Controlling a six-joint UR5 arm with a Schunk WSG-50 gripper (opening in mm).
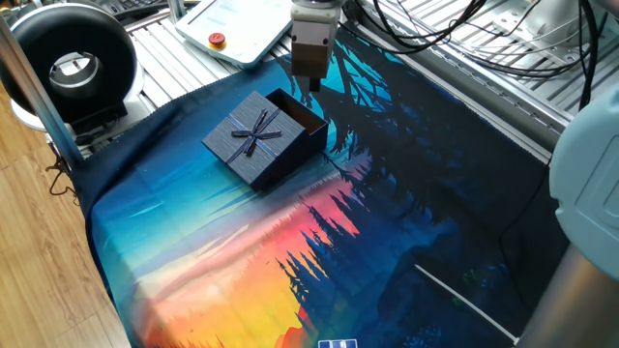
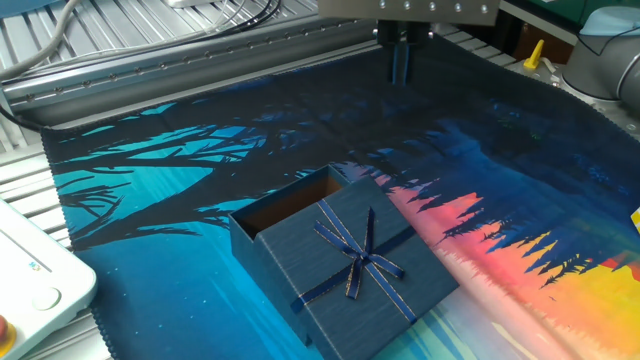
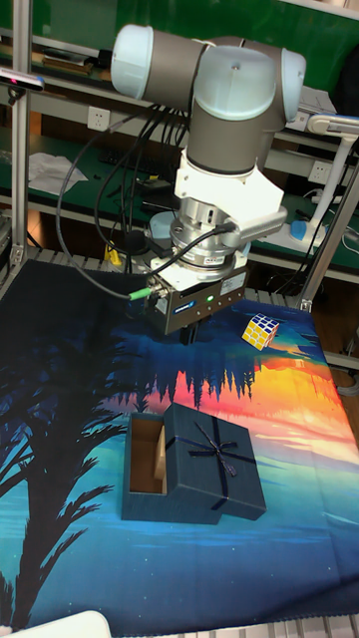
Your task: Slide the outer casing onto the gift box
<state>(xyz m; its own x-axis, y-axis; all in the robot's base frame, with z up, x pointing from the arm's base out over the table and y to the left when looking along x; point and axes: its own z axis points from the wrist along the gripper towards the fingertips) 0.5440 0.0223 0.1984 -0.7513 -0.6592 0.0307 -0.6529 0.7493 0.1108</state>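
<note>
The outer casing point(image 1: 253, 138) point(image 2: 360, 265) point(image 3: 214, 464), a ribbed navy lid with a ribbon bow on top, lies askew on the open box on the printed cloth. It covers most of the gift box point(image 1: 302, 118) point(image 2: 290, 205) point(image 3: 148, 469). One open end of the box sticks out and shows a brown inside. My gripper point(image 1: 311, 85) point(image 2: 402, 72) point(image 3: 187, 337) hangs above the cloth just beyond that open end. It touches neither piece, and its fingers are shut together on nothing.
A Rubik's cube point(image 3: 259, 330) sits on the cloth to one side. A white teach pendant point(image 1: 232, 24) and a black round device point(image 1: 73, 58) rest on the metal frame past the cloth's edge. Cables run along the rails behind.
</note>
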